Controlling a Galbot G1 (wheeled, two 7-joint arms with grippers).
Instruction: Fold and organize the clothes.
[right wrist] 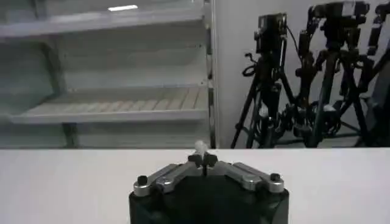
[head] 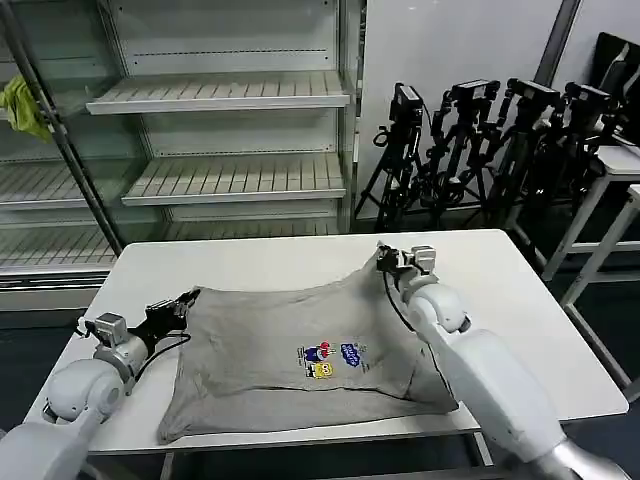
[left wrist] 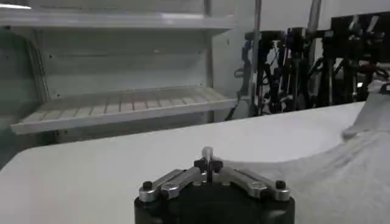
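Shirt point(head: 300, 360) lies spread at the frame's lower centre on the worktop point(head: 250, 262), stretched between both hands: left hand point(head: 186, 300) and right hand point(head: 384, 262) each pinch closed on an upper corner.

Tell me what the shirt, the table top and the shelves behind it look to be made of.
Shirt: soft light grey knit, likely cotton jersey; it drapes and wrinkles where the left gripper and right gripper pinch its corners. Table top: smooth matte white, probably laminate or painted board. Shelves: pale slatted panels, seemingly painted metal, though plastic is possible.
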